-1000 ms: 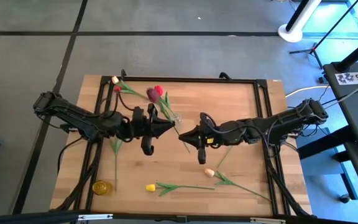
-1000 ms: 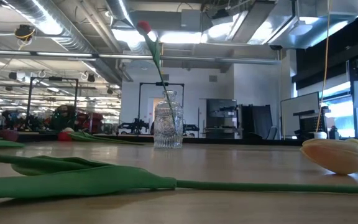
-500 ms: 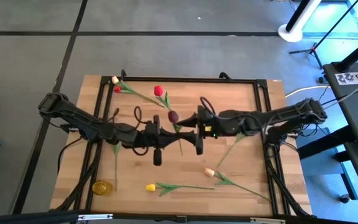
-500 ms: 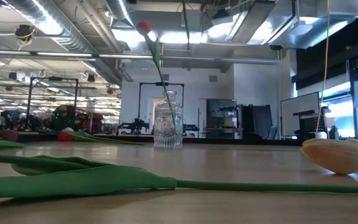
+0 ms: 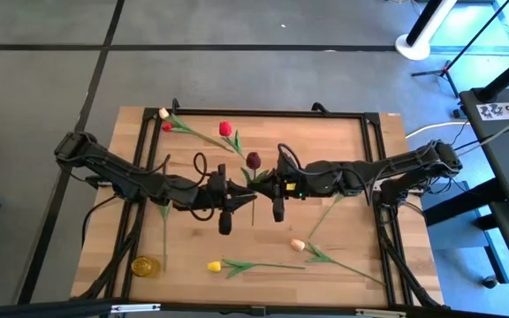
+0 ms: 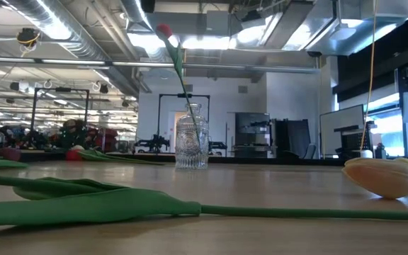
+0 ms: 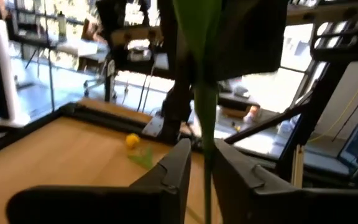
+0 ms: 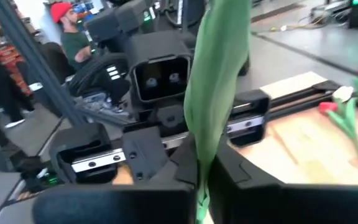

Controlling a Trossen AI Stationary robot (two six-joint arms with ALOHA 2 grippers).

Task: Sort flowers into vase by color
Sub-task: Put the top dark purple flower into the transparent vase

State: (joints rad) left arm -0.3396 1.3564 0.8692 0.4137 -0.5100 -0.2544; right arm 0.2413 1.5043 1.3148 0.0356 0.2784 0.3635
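Mid-tabletop point(image 5: 343, 256), the left pincer point(image 5: 247, 196) and right pincer point(image 5: 264, 182) meet, only the right one clamped on one maroon tulip's point(image 5: 253, 160) stem. A red tulip point(image 6: 163, 30) stands in the vase point(image 6: 191, 145).

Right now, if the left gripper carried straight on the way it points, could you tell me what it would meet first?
Most likely the right gripper, which faces the left gripper across the maroon tulip stem that only the right gripper's fingers close on. Depth between them is hard to judge.
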